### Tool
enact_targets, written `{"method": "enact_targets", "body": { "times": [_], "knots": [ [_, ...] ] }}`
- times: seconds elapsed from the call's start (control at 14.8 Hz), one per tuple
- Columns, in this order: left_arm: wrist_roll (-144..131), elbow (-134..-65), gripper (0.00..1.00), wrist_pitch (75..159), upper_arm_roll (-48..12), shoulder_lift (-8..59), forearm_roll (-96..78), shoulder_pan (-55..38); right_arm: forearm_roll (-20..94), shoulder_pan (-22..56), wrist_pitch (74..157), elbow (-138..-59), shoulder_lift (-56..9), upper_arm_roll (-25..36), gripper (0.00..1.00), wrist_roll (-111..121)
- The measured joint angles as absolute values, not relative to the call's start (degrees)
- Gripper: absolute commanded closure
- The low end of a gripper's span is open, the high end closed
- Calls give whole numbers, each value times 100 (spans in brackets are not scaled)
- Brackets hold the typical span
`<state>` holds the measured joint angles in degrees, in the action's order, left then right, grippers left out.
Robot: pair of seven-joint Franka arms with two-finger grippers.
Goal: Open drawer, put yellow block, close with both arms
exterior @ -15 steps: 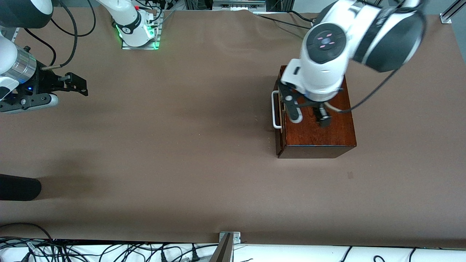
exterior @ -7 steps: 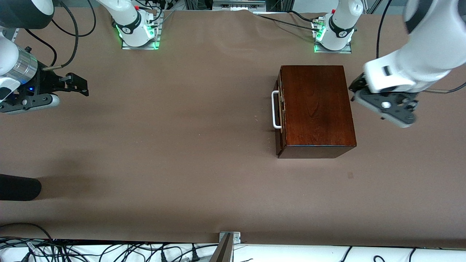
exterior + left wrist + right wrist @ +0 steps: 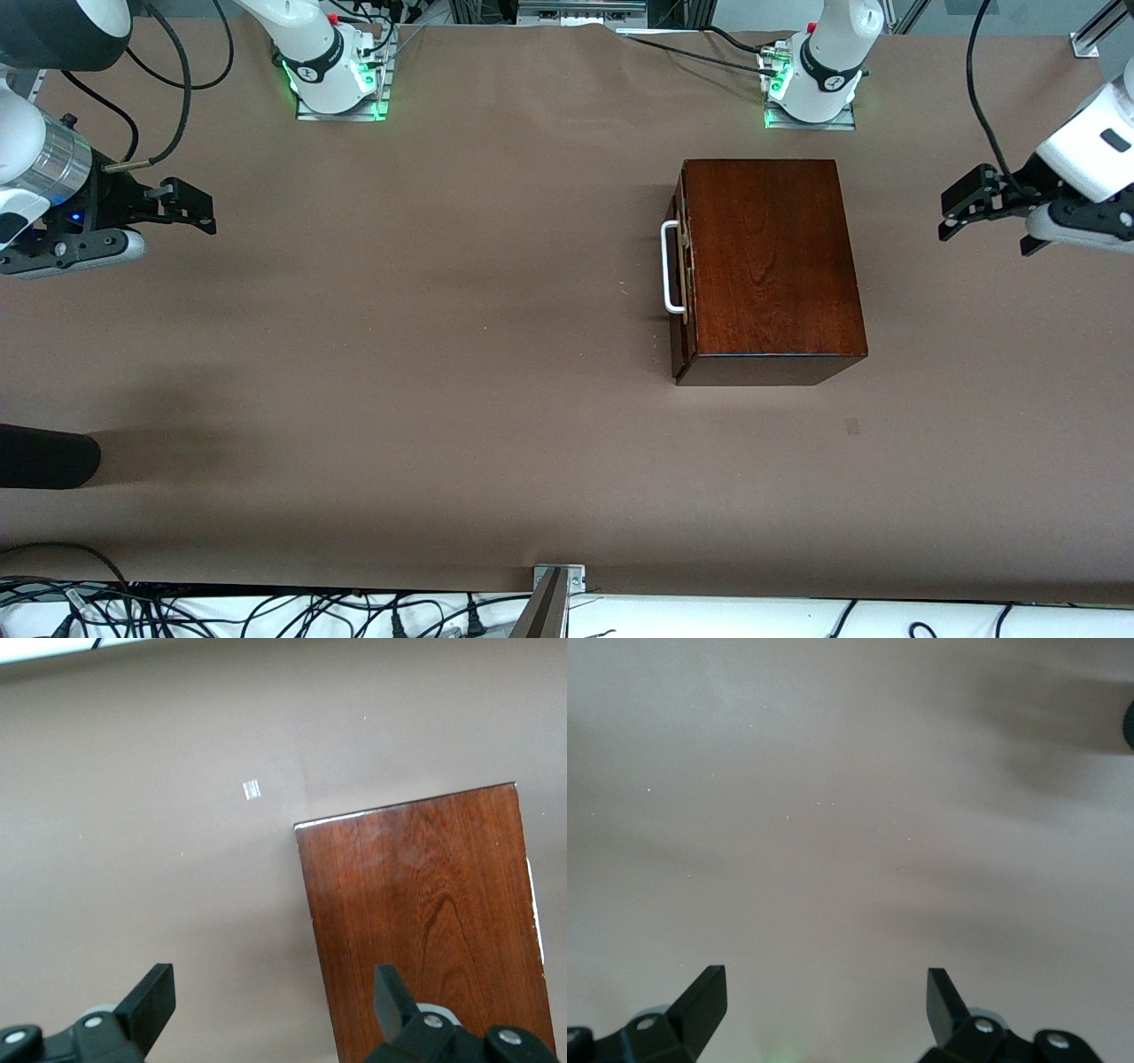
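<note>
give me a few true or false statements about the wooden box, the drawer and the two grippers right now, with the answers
1. The drawer is pushed into the wooden box. True.
2. The left gripper is closed on the drawer's white handle. False: it hangs open over bare table toward the left arm's end, apart from the box and the handle.
3. The right gripper is open. True: it waits over the table at the right arm's end.
4. A yellow block sits on top of the box. False: the lid is bare and no yellow block shows in any view.
5. The box stands closer to the left arm's base than to the right arm's base. True.
</note>
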<state>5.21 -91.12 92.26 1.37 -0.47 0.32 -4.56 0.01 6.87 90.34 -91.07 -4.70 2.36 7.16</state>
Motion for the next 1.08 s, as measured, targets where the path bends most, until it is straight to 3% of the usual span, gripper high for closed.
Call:
{"method": "enact_targets", "body": {
  "times": [1.08],
  "knots": [
    [-190, -9357, 0, 8936, 182, -153, 89, -528, 1, 687, 9035, -9107, -474, 236, 0, 716]
  ]
}}
